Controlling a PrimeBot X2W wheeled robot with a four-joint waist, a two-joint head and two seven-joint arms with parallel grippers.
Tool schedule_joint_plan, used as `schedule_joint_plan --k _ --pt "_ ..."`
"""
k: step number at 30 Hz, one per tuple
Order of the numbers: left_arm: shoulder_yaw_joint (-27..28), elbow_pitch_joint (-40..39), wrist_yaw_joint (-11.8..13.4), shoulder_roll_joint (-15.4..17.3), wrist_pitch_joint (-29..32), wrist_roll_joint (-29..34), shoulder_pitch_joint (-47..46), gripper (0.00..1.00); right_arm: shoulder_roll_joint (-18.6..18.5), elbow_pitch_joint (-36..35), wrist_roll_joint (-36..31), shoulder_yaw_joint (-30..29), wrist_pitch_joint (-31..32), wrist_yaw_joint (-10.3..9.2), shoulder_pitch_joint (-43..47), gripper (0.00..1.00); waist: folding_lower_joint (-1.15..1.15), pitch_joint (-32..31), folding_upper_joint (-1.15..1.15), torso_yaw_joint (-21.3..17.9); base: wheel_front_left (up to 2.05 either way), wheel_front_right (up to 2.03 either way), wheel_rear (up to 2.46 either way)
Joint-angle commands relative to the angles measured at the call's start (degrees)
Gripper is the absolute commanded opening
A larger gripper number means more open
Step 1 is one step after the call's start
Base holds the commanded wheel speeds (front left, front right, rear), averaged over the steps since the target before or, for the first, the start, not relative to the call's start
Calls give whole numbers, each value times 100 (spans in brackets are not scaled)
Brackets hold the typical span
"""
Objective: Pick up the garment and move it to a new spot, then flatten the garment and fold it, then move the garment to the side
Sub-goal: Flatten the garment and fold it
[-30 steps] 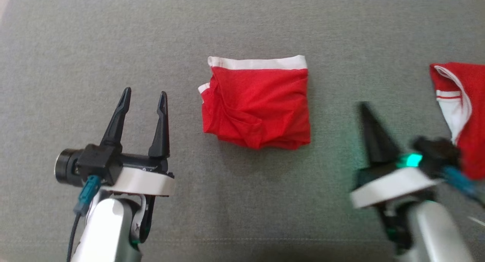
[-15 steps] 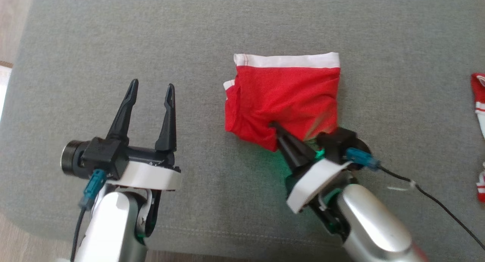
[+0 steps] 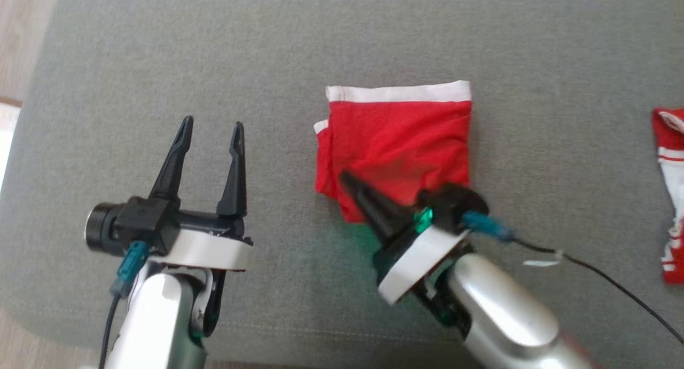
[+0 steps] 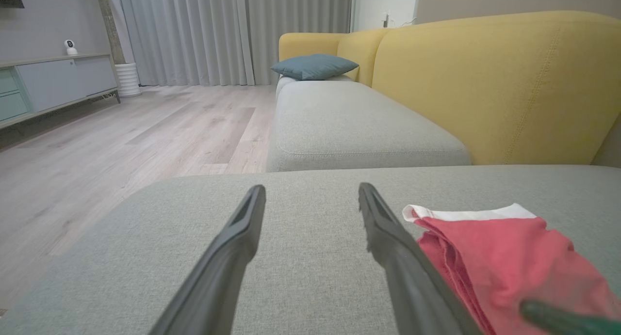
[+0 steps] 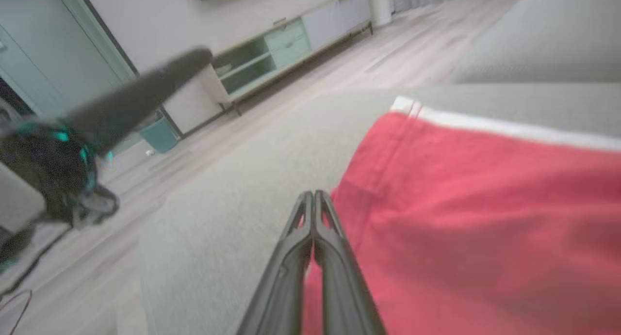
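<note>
Seemingly, from the head view, we judge the folding done: one garment lies as a compact square mid sofa seat, and only moving it aside is left. One second red cloth lies at three o'clock. We count two pincers: the left pincer is wide and empty at nine o'clock, and the right pincer is pressed closed at the garment's seven-o'clock corner. The left wrist view puts the garment at four o'clock. In the right wrist view we see no cloth clamped.

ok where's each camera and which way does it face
head view: on the head, facing down at the seat and red garment; left gripper and right gripper show.
left wrist view: on the left arm, facing along its open fingers toward the yellow backrest.
right wrist view: on the right arm, facing along its shut fingers onto the garment.
shared: all show the garment.
</note>
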Motion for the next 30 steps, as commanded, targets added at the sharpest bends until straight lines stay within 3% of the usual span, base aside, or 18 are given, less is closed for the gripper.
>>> schedule_joint_plan --k 1,2,3,11,16,30 --pt "225 -180 10 82 -29 51 -51 100 80 -335 3 -123 -129 -4 -76 3 0 -98 0 -95 0 0 0" --pt "241 -186 14 94 -29 57 -20 100 35 -474 -45 -310 -150 -4 -20 45 0 -143 0 -141 0 0 0" --pt "259 -190 22 104 -29 60 14 100 -4 -590 -94 -545 -119 -4 71 100 0 -188 0 -186 0 0 0" --pt "377 -184 50 208 -29 59 287 100 -148 -1763 -931 -2767 286 -4 1105 100 0 -528 0 -533 0 0 0" --pt "400 -117 36 262 -29 25 469 100 -99 -2391 -1242 -3688 646 -4 1805 100 0 -752 0 -661 0 0 0" --pt "401 128 77 397 11 -75 1004 100 87 -3188 -1399 -4129 1186 -4 3001 100 0 -1402 0 -650 0 0 0"
